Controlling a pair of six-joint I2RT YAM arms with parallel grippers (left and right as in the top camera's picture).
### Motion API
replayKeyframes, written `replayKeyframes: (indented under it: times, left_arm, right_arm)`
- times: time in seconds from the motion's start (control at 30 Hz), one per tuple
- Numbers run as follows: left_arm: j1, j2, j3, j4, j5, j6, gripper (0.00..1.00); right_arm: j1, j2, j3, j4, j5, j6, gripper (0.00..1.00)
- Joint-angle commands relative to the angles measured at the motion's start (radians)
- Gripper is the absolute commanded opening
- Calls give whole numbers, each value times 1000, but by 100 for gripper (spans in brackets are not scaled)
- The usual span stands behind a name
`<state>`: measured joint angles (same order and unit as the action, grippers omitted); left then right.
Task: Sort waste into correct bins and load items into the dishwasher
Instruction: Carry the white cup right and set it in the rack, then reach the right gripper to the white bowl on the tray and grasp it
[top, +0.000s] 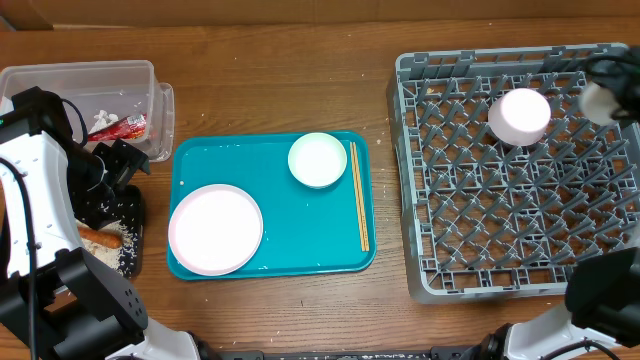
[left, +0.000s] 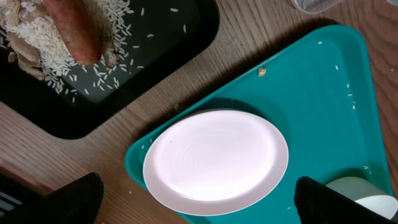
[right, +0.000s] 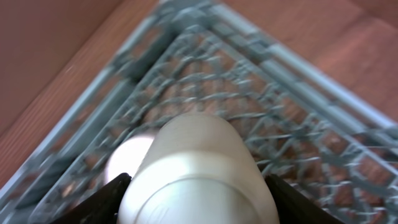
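i have the right gripper (right: 196, 193) clamped on the small white cup (right: 199, 146) over the upper-right corner of the large grey lattice dish rack (top: 412, 200), i judge to seat it among pegs; left gripper (left: 199, 193) gapes empty above the large pale round plate (left: 214, 158) at lower left of the teal plastic tray (left: 323, 93), likely next.

A lab bench staged like a kitchen: a wooden table (top: 280, 90), a grey dish rack (top: 500, 225) at right, a teal tray (top: 300, 225) holding a plate (top: 215, 228) mid-table, robot arms (top: 30, 200) at the near edge.

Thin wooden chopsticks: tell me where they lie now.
Overhead view: the thin wooden chopsticks lie along the right edge of the teal serving tray, beside the small white bowl.
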<state>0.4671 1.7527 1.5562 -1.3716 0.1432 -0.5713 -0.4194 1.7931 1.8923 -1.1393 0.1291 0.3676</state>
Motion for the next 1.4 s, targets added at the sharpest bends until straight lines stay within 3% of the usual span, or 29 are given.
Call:
replayKeyframes:
  times: [0.0,0.1,0.13,0.33,0.7,0.9,1.23,1.37]
  left_arm:
    - [4,2,-3,0,4,-12,100]
    - [4,2,-3,0,4,-12,100]
    - [4,2,-3,0,4,-12,100]
    - [4,2,-3,0,4,-13,100]
    - [4,2,-3,0,4,-12,100]
    - [4,2,-3,1,4,-12,100]
    - [4,2,-3,0,4,-12,100]
    - [4,2,-3,0,4,-12,100]
  right_arm:
    - [-59,8,-79,48,-26,-5,58]
    - [-98,10,-152,111,-26,-5,68]
    - [-107,10,-179,134,-27,-5,76]
    - [-105,10,-193,143,-53,-5,87]
    - [3,-64,-123,18,-281,-6,88]
    - [215,-131,-123,-29,-590,-118,86]
    - [817,-15,-179,87,-383,-71,83]
    - [978,89,-179,138,-288,-19,82]
